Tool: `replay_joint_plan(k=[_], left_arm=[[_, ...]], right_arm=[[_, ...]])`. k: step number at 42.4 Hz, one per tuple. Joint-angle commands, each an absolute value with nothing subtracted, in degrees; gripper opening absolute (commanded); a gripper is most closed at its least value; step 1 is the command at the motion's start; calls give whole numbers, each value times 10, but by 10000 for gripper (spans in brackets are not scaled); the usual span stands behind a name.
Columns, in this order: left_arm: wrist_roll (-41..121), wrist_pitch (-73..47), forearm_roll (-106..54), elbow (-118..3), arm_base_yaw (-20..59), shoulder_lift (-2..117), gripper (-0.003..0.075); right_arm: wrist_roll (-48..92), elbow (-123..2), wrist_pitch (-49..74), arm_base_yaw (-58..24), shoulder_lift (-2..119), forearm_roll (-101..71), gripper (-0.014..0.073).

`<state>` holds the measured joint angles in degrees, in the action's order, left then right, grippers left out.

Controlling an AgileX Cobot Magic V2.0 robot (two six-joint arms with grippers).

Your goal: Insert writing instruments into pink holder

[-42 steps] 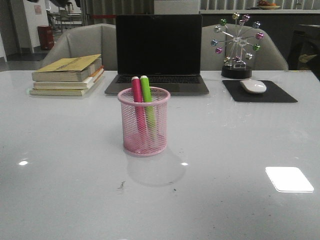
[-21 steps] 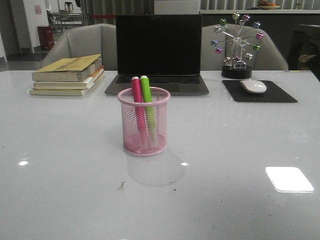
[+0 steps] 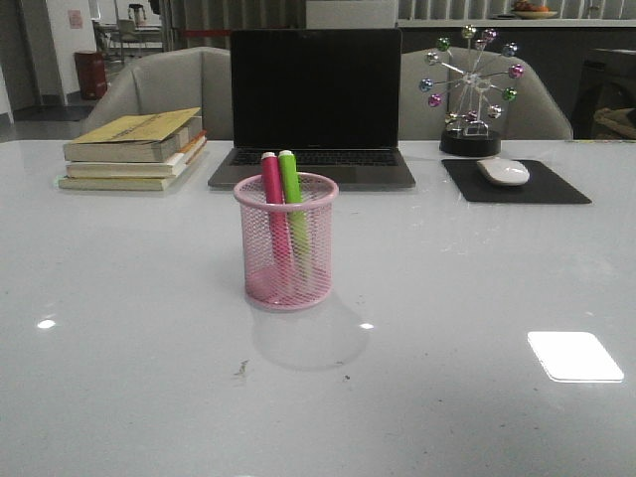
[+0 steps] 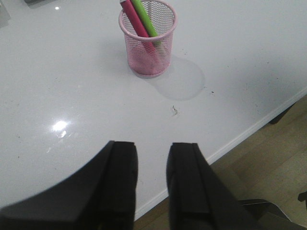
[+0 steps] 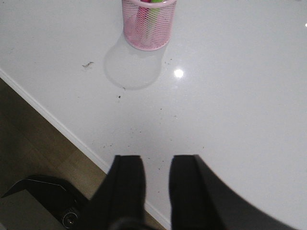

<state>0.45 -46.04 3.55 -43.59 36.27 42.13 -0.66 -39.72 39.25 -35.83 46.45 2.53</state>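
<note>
Two thick plastic markers, one magenta pink (image 3: 272,204) and one lime green (image 3: 291,199), stand leaning inside the pink wire-mesh cylindrical holder (image 3: 286,241) mid-desk (image 3: 477,298), before the laptop (image 3: 315,104). Left wrist view: left end effector (image 4: 151,155) empty, fingers narrowly parted over the desk edge. Right wrist view: right end effector (image 5: 157,165) likewise.

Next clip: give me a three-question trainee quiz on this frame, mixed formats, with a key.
1. True or false: the magenta marker and the green marker both stand inside the pink mesh holder.
2. Multiple choice: in the front view, what lies directly behind the holder? A) the stack of books B) the laptop C) the mouse on its black pad
3. Fill in: the left gripper and the right gripper each hold ______.

Key: 1 true. 2 B. 3 nothing; both show a gap between the fingers, near the table edge, away from the holder.
</note>
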Motion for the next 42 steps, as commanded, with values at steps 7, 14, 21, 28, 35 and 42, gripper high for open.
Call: replay_joint_plan(k=[7,14,21,28,35,42], left_arm=[[0,-418,40,-451,362,419,94],[0,-418,45,-451,362,419,92],[0,-418,45,-451,362,419,92],[0,-418,45,-451,362,419,92],[0,-417,45,-450,355,405,92],[0,-391,45,-431,279,356,92]], right_arm=[[0,-412,353,-355,459,34,59],[0,-412,353,-355,459,34,58],[0,-412,353,-355,459,34,58],[0,-412,353,-355,459,34,58],[0,-412,353,-355,459,34,58],[0,-412,353,-355,459,34,58]])
